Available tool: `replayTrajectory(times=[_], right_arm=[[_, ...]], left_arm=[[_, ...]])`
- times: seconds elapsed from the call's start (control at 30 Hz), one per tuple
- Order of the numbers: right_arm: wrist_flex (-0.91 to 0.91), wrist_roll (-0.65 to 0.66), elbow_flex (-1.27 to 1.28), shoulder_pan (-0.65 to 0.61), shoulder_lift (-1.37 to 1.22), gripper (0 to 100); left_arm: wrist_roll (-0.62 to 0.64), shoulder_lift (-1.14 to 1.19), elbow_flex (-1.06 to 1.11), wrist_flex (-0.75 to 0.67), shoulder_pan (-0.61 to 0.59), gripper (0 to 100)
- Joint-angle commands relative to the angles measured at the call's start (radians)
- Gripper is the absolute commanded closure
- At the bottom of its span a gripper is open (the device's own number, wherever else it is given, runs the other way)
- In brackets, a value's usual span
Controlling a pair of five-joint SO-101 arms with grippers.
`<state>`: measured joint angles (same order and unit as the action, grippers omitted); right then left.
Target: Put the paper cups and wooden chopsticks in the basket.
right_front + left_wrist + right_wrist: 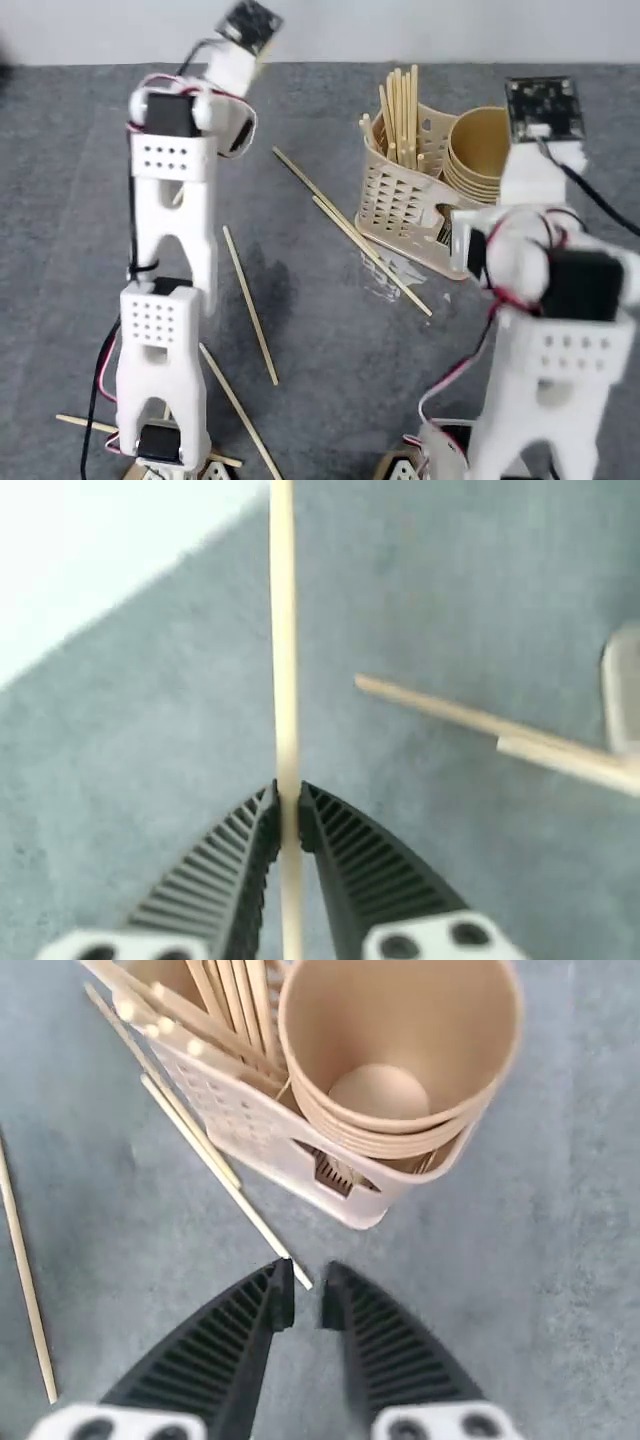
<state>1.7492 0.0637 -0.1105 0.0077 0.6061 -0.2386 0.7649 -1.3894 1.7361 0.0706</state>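
My left claw (288,812) is closed tight on one chopstick (284,630). Its ribbed fingers (345,855) pinch the stick from both sides, and the stick runs straight out past the tips, lifted above the grey mat (150,780). Beyond it, two loose sticks (480,722) lie side by side on the mat, overlapping along part of their length. My right claw (308,1302) hangs over the mat just in front of the basket (250,1125). Its tips are parted by a narrow gap with nothing between them, and the near end of one of the two loose sticks lies close beside one tip. The basket is pale, with perforated walls. In one side of it sits a stack of paper cups (400,1060), nested one in another, mouths up. The other side holds a bundle of chopsticks (400,105) standing on end and poking up above the rim. The two loose sticks lie along the foot of the basket; I cannot tell whether they touch its wall. From above, three more sticks lie on the mat well apart from the basket: one (250,305) beside my left arm (170,260), one (238,412) slanting away from that arm's base, and one (90,424) by the base itself. My right arm (550,340) stands just beside the basket.
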Motion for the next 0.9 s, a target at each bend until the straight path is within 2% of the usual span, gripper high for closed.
replayTrajectory(times=[0.0,0.23,0.43,0.57,0.77,0.87], right_arm=[[0.033,0.003,0.018,0.03,0.107,98.3],[-0.027,0.005,0.204,0.128,0.237,99.0],[-0.099,0.008,0.393,0.231,0.363,99.0],[-0.151,0.008,0.525,0.295,0.475,99.0],[-0.234,0.014,0.723,0.354,0.671,99.0],[-0.28,0.064,0.815,0.369,0.765,99.0]], left_arm=[[0.094,-0.195,-0.035,-0.003,0.044,99],[0.311,-0.387,-0.031,-0.164,0.164,99],[0.454,-0.422,-0.033,-0.321,0.265,99],[0.58,-0.411,-0.027,-0.485,0.304,99],[0.649,-0.348,-0.028,-0.605,0.377,99],[0.663,-0.295,-0.031,-0.62,0.407,99]])
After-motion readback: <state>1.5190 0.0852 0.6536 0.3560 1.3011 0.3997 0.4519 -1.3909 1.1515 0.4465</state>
